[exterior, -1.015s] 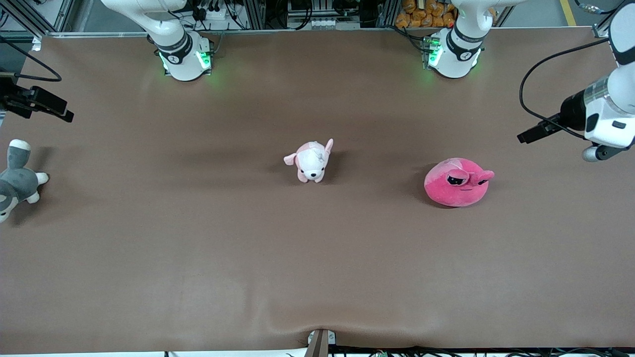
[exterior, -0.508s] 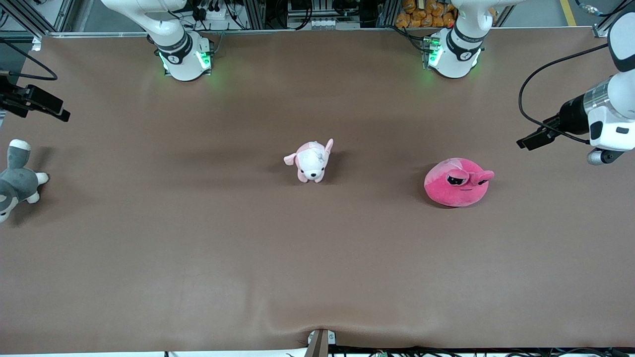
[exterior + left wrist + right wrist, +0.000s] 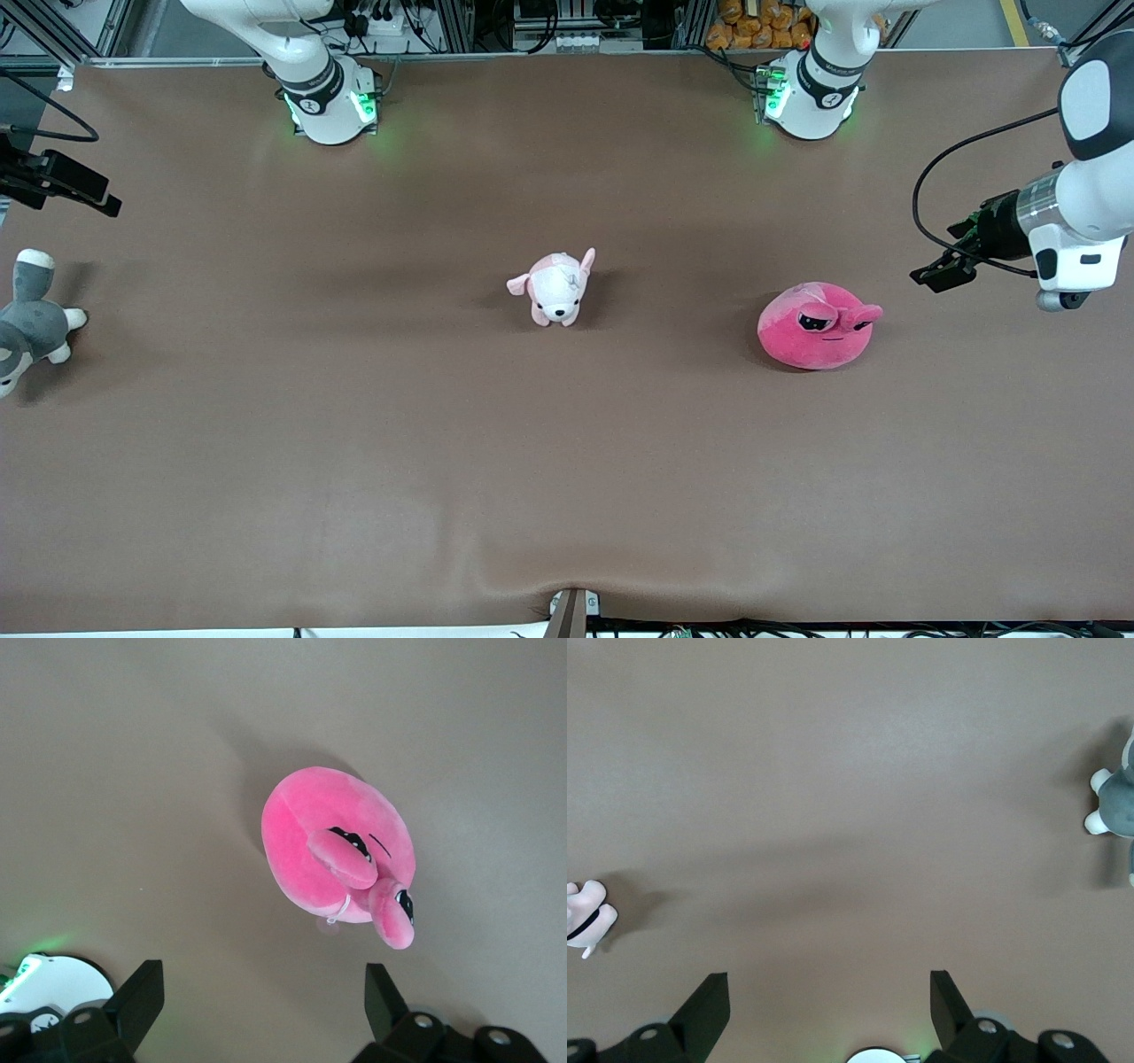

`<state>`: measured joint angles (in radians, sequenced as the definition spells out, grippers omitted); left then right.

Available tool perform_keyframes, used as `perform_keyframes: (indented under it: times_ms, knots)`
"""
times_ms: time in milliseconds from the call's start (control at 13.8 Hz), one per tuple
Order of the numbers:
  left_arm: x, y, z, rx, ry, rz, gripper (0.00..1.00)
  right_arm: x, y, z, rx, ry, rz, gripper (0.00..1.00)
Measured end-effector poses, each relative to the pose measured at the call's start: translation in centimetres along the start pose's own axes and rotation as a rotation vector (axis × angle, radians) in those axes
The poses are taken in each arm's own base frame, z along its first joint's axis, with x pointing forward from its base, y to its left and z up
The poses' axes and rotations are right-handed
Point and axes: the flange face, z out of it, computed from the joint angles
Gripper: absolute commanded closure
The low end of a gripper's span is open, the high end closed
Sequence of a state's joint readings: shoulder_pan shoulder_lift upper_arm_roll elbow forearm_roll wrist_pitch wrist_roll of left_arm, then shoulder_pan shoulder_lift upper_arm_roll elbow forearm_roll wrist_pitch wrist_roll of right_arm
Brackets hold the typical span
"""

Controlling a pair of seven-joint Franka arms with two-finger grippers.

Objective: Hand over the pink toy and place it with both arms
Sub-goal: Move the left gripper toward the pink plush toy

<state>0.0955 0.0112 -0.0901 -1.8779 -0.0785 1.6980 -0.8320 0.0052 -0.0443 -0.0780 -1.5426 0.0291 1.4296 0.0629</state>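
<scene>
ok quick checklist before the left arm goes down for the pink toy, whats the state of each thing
1. Left tool open: ok, the left wrist view shows its fingers spread wide with nothing between them.
2. Left tool above the pink toy: not ok, it hangs over bare table toward the left arm's end, short of the toy.
3. Toy free to grasp: ok, it sits alone on the table, apart from the puppy plush.
4. Right tool ready to receive: ok, open and empty in its wrist view, waiting over the right arm's end.
5. Grey plush out of the way: ok, it lies at the table's edge near the right tool, well apart from the toy.
</scene>
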Motion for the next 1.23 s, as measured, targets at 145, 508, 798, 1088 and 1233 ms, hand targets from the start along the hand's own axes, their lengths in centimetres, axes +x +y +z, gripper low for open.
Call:
perform_keyframes:
  times_ms: [145,508,798,1088,1233]
  knots:
    - [0.0,0.1,0.1,-0.002,0.001,-0.035,0.0,0.0,0.3,0.0,-0.009,0.001,-0.002,0.0]
    - [-0.3,0.7,0.5,0.002,-0.001,-0.103,0.0,0.1,0.9,0.0,-0.01,0.001,-0.008,0.0]
    - [-0.4,0.8,0.5,-0.009,-0.013,-0.174,0.0,0.1,0.9,0.0,-0.01,0.001,-0.01,0.0]
    - [-0.8,1.8,0.3,-0.02,-0.015,-0.306,0.0,0.0,0.8,0.0,-0.01,0.001,-0.013,0.0]
    - [-0.6,2.2,0.3,-0.022,-0.015,-0.348,0.0,0.0,0.8,0.0,-0.01,0.0,-0.013,0.0]
